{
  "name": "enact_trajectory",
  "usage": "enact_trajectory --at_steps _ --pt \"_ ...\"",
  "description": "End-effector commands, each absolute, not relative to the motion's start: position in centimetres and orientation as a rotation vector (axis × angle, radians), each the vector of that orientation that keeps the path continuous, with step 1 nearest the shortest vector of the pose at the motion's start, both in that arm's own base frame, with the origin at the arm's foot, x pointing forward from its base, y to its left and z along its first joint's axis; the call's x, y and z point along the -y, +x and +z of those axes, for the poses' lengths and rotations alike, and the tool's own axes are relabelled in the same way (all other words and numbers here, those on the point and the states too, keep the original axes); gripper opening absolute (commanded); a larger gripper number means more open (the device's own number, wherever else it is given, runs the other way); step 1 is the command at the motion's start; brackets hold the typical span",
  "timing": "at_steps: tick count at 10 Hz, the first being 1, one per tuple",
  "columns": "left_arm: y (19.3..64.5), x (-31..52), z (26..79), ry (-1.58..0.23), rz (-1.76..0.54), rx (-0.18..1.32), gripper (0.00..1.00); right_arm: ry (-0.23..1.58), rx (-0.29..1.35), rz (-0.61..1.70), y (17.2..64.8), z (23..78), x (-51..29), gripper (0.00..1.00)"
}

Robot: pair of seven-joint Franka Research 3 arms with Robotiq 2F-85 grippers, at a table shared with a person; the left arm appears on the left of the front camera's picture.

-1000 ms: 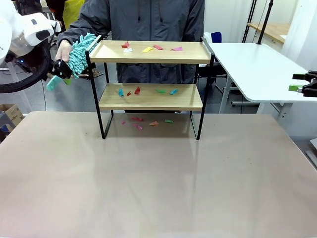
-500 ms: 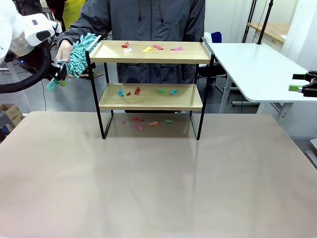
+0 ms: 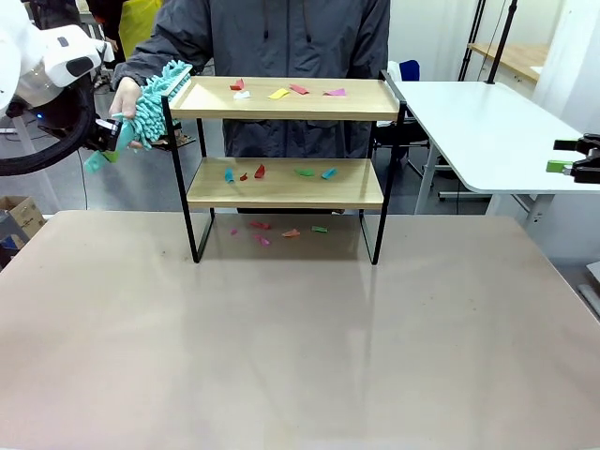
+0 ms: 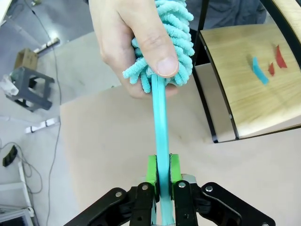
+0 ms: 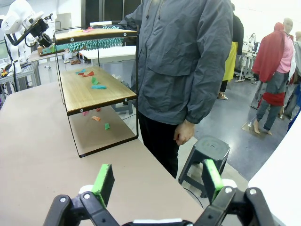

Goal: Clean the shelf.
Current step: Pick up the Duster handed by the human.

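The shelf [image 3: 286, 112] stands at the far middle of the table [image 3: 300, 337], right in front of the person, with its two boards running left to right across your view. Coloured scraps [image 3: 279, 93] lie on the top board, on the lower board and on the table under the frame, so I judge no sweeping is done yet.

The duster [image 3: 155, 98] sits at the shelf's left end, its fluffy teal head up by the end of the top board. Its handle [image 4: 160, 122] slants down and outward, away from the shelf, into your left gripper [image 4: 162, 169]. The jaws there are pressed together on the handle, green pads on either side. The person's hand [image 4: 131, 42] is wrapped around the fluffy head where the handle begins, so both of you hold the duster.

This is what the next move turns on: from those jaws the shelf lies off to the right of the handle's own line, toward the table's middle. The boards stretch away to your right, so sweeping means carrying the head rightward along the board.

Your right gripper [image 3: 574, 167] hangs well off to the right, jaws spread and empty. The left arm is far nearer.
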State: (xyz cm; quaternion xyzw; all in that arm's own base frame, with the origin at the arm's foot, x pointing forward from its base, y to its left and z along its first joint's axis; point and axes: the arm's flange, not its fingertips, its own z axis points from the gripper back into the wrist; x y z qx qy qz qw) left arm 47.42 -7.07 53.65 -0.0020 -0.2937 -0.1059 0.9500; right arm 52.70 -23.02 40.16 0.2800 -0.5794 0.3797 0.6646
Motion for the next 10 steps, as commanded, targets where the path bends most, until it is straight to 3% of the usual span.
enact_trajectory --at_steps 1,10 --pt "47.44 7.16 53.97 0.010 -0.181 0.604 0.00 0.632 1.313 0.862 52.76 40.45 22.79 1.00" --pt "47.43 7.06 53.65 -0.006 -0.210 0.598 0.00 0.632 1.313 0.862 52.76 40.45 22.79 1.00"
